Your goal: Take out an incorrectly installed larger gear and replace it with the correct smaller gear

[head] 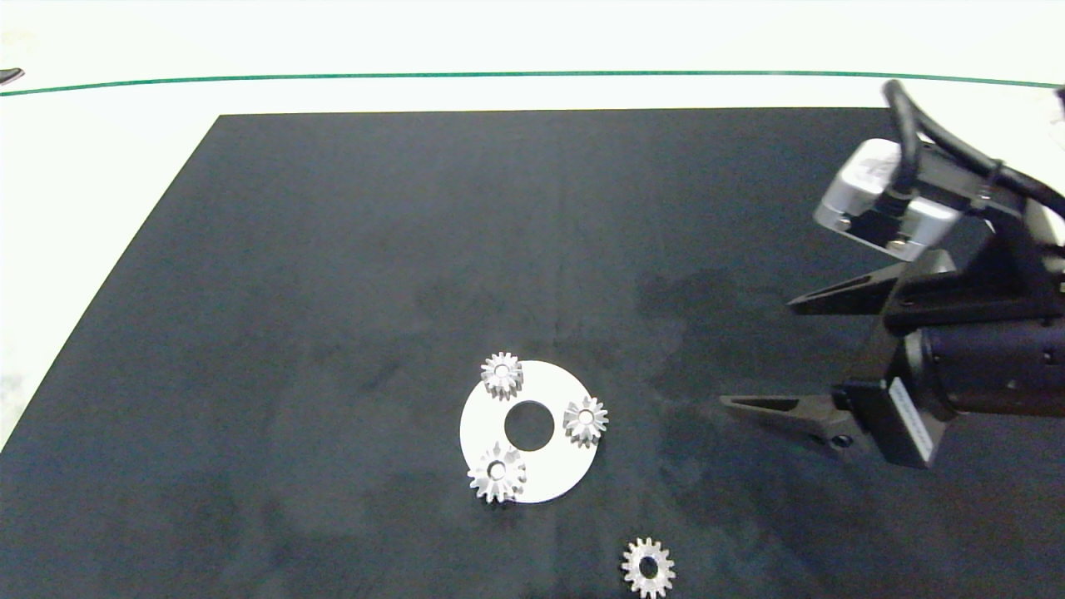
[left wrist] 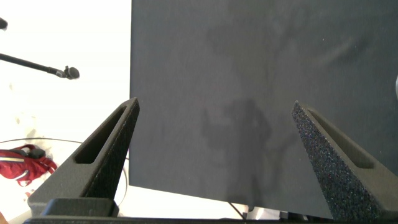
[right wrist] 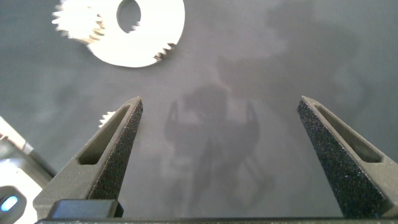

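A white disc (head: 549, 476) with a centre hole lies on the black mat and carries three silver gears. The larger gear (head: 497, 473) sits on the disc's near-left edge, also blurred in the right wrist view (right wrist: 74, 22). Two small gears (head: 502, 374) (head: 585, 421) sit on its far and right edges. The loose smaller gear (head: 648, 567) lies flat on the mat near the front edge, half hidden behind a finger (right wrist: 109, 116). My right gripper (head: 757, 355) (right wrist: 221, 99) hovers open and empty to the right of the disc. My left gripper (left wrist: 216, 104) is open and empty over the mat's edge, outside the head view.
The black mat (head: 333, 249) covers most of the white table (head: 100, 150), with a green line (head: 499, 75) along the far side. In the left wrist view a red object (left wrist: 25, 167) and a dark rod (left wrist: 37, 66) lie beyond the mat.
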Action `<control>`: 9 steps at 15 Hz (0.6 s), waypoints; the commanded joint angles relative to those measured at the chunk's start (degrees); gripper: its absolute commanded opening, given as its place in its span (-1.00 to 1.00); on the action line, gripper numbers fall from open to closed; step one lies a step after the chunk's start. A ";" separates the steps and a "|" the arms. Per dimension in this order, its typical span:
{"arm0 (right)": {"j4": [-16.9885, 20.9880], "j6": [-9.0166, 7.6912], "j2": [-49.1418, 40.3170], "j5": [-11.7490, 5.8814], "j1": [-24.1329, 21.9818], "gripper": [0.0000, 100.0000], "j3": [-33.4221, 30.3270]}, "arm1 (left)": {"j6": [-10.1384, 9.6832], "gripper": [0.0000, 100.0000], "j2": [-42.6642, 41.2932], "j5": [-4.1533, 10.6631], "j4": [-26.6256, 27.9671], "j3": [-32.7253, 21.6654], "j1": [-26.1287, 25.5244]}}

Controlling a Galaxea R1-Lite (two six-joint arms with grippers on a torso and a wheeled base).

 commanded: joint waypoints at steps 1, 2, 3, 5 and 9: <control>9.09 -0.09 12.53 -3.87 8.22 1.00 -13.27 | 0.03 1.00 -0.86 0.06 0.26 -0.36 0.00; 11.73 -0.18 14.73 -4.40 9.63 1.00 -16.17 | 0.03 1.00 -1.21 0.06 0.26 -0.45 0.00; 13.92 -0.18 16.40 -4.49 10.77 1.00 -18.28 | 0.03 1.00 -1.30 0.06 0.26 -0.45 0.00; 19.20 -0.18 21.32 -4.49 14.28 1.00 -24.61 | 0.03 1.00 -1.83 0.06 0.26 -0.71 0.09; 19.64 -0.09 29.41 -4.58 18.50 1.00 -31.02 | 0.03 1.00 -1.91 0.06 0.26 -0.98 0.09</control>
